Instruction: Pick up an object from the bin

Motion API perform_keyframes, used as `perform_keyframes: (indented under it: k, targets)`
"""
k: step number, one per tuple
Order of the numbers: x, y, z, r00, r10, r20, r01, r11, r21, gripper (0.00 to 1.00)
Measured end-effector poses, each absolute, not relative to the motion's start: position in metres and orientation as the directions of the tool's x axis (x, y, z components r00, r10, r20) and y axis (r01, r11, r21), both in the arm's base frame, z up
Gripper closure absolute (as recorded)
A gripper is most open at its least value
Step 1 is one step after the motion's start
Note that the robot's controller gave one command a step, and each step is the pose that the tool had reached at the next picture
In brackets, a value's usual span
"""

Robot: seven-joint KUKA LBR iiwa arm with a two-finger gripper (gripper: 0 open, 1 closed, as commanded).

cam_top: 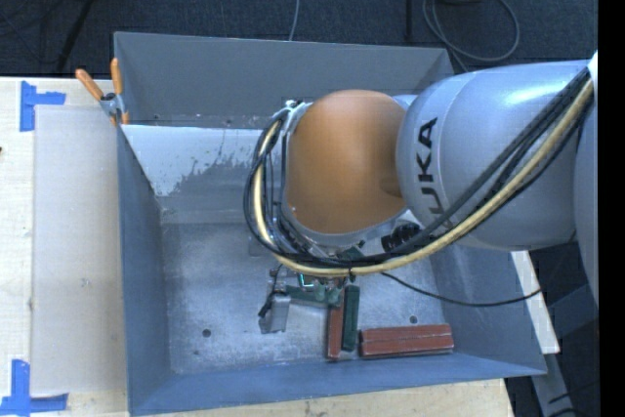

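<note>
My gripper [308,312] hangs low over the front middle of the bin floor, under the arm's orange cover. It looks open: a grey fingertip [275,312] stands well left of a narrow brown-and-green bar [342,322], which lies on the floor pointing front to back. I see nothing between the fingers. A flat reddish-brown block [406,341] lies lengthwise just right of the bar, near the bin's front wall. The cover and cables hide the rest of the gripper.
The arm and its orange cover reach in from the right and hide the middle and right of the bin. The left half of the floor shows only bare scuffed metal. Sloping walls rise on all sides.
</note>
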State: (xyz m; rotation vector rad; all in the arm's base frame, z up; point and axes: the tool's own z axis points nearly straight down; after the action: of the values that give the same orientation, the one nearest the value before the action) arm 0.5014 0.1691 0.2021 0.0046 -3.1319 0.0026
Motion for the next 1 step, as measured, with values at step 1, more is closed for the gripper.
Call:
perform_keyframes:
  k: [1]
  targets:
    - [0.588,0.103,0.1434,-1.0,0.001,-0.002,0.001,1.0,-0.003,0.0]
